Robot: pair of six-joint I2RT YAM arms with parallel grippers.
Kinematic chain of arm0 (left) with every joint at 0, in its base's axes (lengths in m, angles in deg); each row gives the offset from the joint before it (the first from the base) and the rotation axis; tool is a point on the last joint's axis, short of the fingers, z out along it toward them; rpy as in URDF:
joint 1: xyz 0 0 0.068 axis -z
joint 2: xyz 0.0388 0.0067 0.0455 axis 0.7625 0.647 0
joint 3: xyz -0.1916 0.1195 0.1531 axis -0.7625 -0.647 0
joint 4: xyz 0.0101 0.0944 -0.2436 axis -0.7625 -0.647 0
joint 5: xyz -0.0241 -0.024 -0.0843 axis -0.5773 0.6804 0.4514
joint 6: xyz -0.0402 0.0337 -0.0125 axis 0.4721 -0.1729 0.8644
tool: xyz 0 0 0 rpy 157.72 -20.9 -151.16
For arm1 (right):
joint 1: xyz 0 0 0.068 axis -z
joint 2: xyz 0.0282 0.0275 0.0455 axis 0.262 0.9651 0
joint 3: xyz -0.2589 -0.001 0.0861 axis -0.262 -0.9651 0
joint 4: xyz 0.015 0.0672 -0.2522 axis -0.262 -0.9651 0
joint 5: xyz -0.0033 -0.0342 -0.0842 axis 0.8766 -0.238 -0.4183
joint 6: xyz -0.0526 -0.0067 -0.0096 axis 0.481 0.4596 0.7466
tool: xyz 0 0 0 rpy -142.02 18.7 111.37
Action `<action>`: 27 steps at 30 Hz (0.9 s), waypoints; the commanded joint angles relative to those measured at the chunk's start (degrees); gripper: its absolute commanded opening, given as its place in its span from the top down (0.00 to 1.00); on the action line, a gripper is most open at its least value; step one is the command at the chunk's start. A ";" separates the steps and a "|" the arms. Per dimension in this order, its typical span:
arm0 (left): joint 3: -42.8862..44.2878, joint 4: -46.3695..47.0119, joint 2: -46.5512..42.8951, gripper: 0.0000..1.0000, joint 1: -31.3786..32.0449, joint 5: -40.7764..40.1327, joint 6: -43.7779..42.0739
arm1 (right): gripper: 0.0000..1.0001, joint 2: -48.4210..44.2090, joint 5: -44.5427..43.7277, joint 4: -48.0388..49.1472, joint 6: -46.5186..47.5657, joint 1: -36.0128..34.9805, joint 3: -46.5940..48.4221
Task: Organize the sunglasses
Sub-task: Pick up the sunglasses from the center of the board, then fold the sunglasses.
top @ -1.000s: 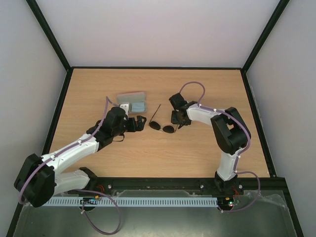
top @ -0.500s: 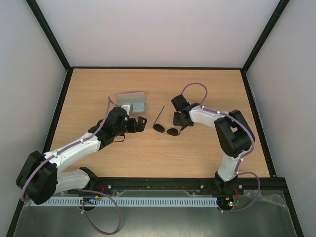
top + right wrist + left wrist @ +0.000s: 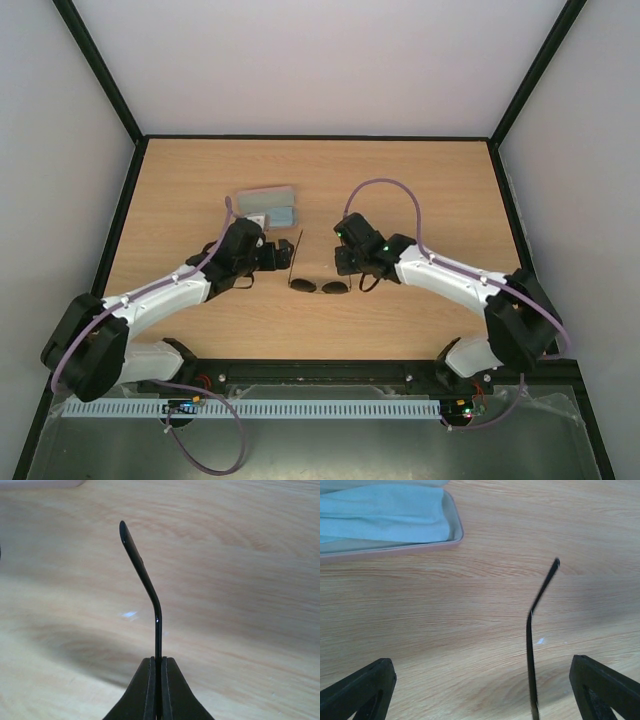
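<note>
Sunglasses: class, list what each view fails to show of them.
Left wrist: the sunglasses show one temple arm; lenses cut off by the bottom edge.
Right wrist: right gripper hides everything past its pinched temple arm.
Top external: frame too small for detail.

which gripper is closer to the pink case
Left. The left gripper sits open, close to the pink case on its near side. The right gripper is farther off to the right, shut on a temple arm of the sunglasses.

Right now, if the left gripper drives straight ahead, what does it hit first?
Likely the sunglasses: one temple arm runs up between the fingers of the open left gripper. Beyond it only table shows; height is hard to judge.
</note>
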 commanded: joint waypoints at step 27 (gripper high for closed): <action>3.67 0.84 6.52 0.56 10.59 1.86 -1.43 | 0.99 -4.64 -1.72 -3.18 -1.84 -7.03 -1.57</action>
